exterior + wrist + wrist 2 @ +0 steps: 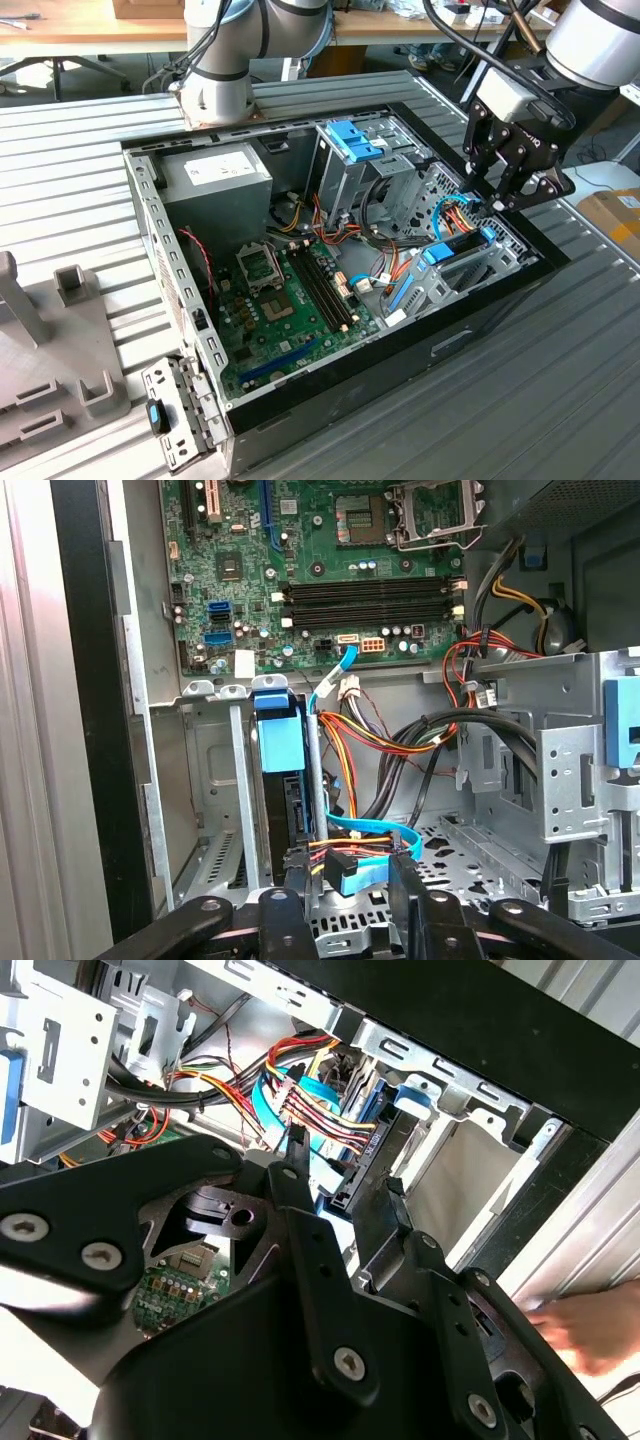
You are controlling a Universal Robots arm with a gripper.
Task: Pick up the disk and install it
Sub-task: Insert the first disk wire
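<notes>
claw hovers over the case corner at the exterior view's right, fingers apart, holding nothing. disk sits directly below in the drive bay, on edge, blue tab toward the motherboard, long axis along the bay.

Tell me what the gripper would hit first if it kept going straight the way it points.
Probably the blue flat cable and the wire bundle lying just ahead of the gripper, at the end of the disk seated upright in its bay. Depth is hard to judge, so the disk's edge could come first.
</notes>
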